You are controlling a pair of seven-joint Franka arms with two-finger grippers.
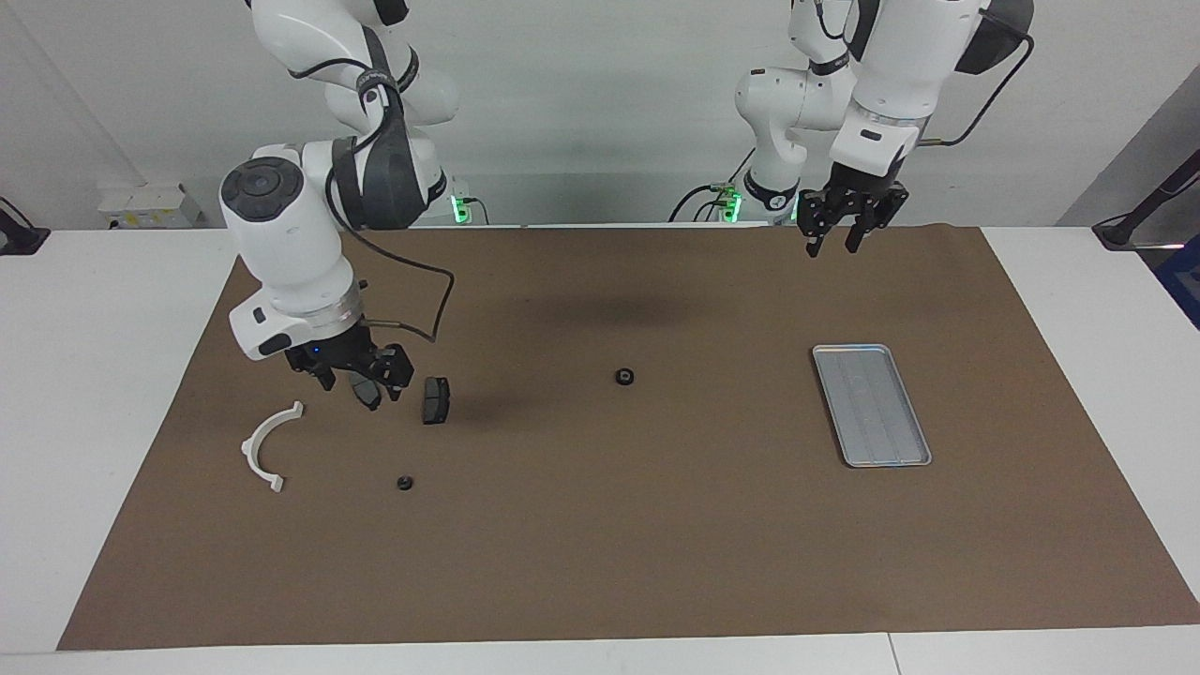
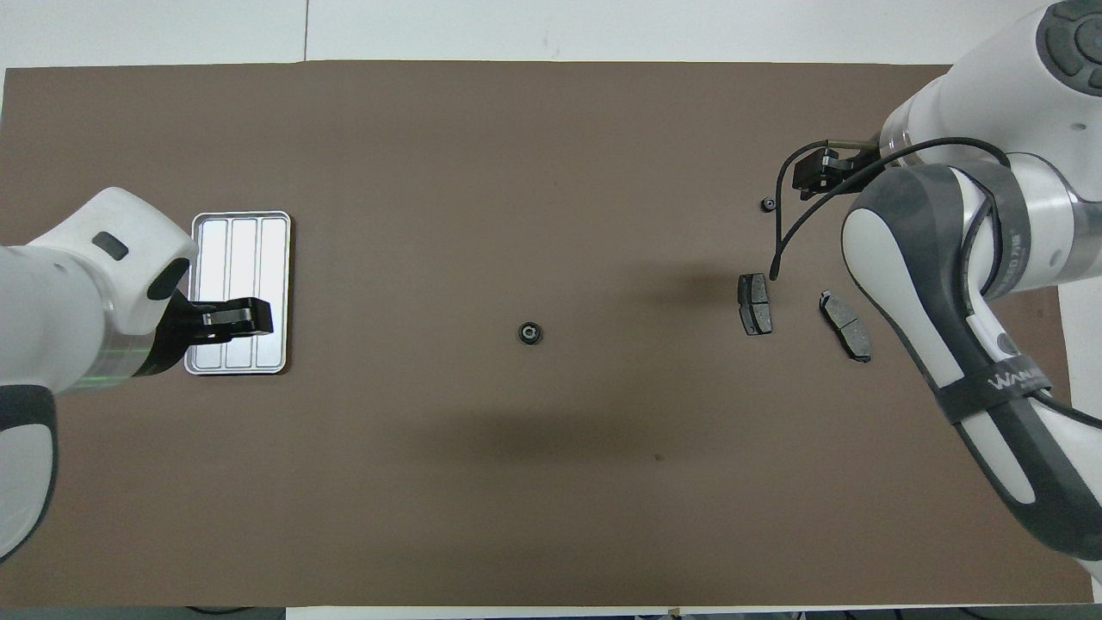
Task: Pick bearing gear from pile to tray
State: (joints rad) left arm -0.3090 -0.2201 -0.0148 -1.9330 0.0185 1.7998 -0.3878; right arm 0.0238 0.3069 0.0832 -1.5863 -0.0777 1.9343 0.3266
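Observation:
The bearing gear, a small black ring, lies alone mid-table between the pile and the tray. The pile shows a white arc, one brake pad, a second pad and a tiny black round piece. My right gripper hangs well above the pile, open and holding nothing. The ribbed silver tray holds nothing. My left gripper is raised high toward the tray's end of the table, fingertips apart, nothing between them.
A brown mat covers the table under all the parts. The white table edge borders it. In the overhead view the right arm hides the white arc.

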